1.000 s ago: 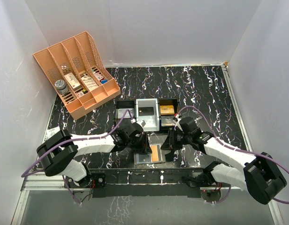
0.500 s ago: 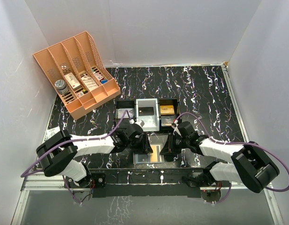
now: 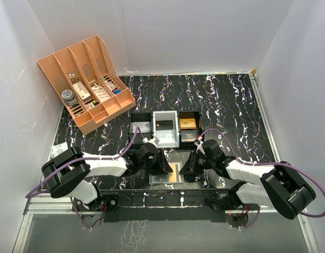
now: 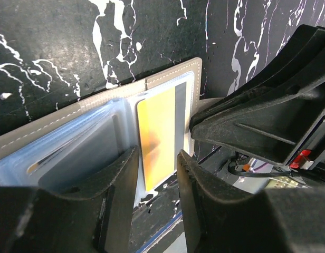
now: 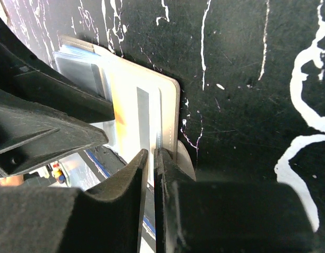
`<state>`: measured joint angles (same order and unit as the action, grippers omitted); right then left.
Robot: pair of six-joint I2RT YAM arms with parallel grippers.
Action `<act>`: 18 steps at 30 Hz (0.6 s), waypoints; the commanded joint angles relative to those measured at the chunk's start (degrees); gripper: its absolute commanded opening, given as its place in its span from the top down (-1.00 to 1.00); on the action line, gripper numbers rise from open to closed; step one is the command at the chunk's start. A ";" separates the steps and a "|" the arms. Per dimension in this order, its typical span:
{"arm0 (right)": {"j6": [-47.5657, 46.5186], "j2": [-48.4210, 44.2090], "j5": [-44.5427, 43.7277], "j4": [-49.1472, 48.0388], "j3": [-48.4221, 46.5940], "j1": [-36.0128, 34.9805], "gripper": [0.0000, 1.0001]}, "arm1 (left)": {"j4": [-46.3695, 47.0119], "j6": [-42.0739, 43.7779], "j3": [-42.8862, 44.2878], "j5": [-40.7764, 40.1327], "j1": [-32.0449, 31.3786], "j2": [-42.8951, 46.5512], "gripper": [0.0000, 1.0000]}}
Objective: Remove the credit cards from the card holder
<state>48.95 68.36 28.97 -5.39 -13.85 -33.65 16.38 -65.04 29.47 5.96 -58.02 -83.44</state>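
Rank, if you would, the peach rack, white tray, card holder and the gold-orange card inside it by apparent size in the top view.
1. peach rack
2. white tray and card holder: too alike to rank; holder partly covered
3. gold-orange card

The right gripper, rising from bottom centre with its jaws all but together, has its tips at the lower edge of the card holder, where a gold card shows under clear plastic beside the left gripper's fingers on the black table.

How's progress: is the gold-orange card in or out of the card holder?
In: the gold-orange card sits under a sleeve of the card holder.
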 commanded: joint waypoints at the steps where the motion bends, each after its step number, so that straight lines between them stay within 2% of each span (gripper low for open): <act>1: -1.39 2.17 -4.64 3.78 3.36 -0.54 0.80 | -3.44 0.09 -0.31 -0.76 -1.05 -2.69 0.30; 5: -1.40 1.92 -4.71 3.88 3.64 -0.54 0.80 | -10.21 -0.01 1.70 -3.57 -1.07 -3.87 0.30; 9: -1.47 2.23 -4.72 3.89 3.65 -0.54 0.80 | -11.66 -1.13 0.99 -4.91 -1.04 -3.62 0.28; 14: -1.54 3.31 -3.99 3.11 3.65 -0.53 0.81 | -3.61 -2.24 -2.28 -3.51 -1.06 -1.96 0.32; 18: -1.74 4.01 -4.08 3.08 3.57 -0.54 0.81 | 1.27 -2.54 -3.34 -2.42 -1.09 -1.04 0.54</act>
<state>49.71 69.60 29.85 -8.38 -12.84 -33.58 18.17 -68.07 28.77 4.84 -58.78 -84.93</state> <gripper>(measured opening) 0.095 0.272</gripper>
